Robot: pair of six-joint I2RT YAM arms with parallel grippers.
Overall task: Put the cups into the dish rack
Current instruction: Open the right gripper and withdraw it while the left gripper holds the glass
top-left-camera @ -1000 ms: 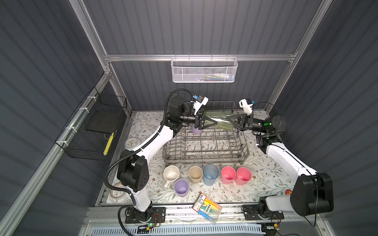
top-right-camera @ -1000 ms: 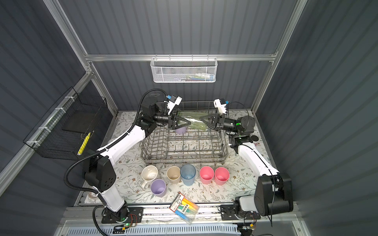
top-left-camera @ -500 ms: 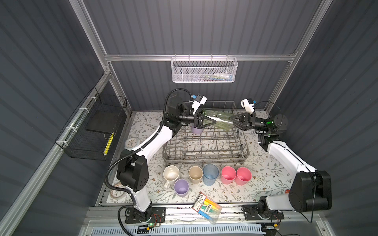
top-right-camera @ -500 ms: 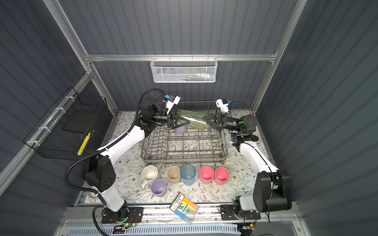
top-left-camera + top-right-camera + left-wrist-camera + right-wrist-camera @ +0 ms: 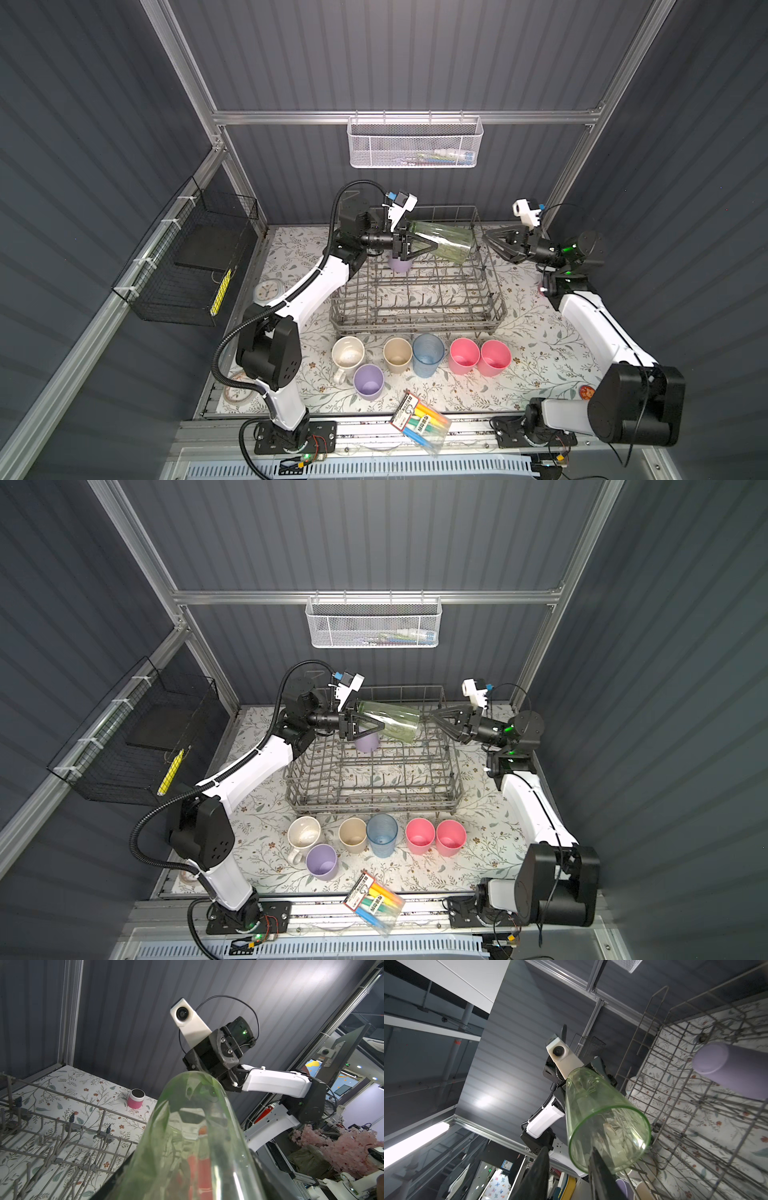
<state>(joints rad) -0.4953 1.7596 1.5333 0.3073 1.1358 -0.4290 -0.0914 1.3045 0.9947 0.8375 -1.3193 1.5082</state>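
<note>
Released by the right end effector, which has drawn back toward 3 o'clock with its fingers spread and hangs just clear of the open mouth, the green tumbler lies on its side in the air over the 12 o'clock end of the dish rack. The left end effector pinches it near its closed base, mouth pointing to 3 o'clock. Below that grip, at the rack's 11 o'clock corner, a lilac cup sits among the tines. On the worktop, along the rack's 6 o'clock side, stand the cream mug, beige cup, blue cup and two pink cups in a row, with the second lilac cup just in front, toward 7 o'clock
</note>
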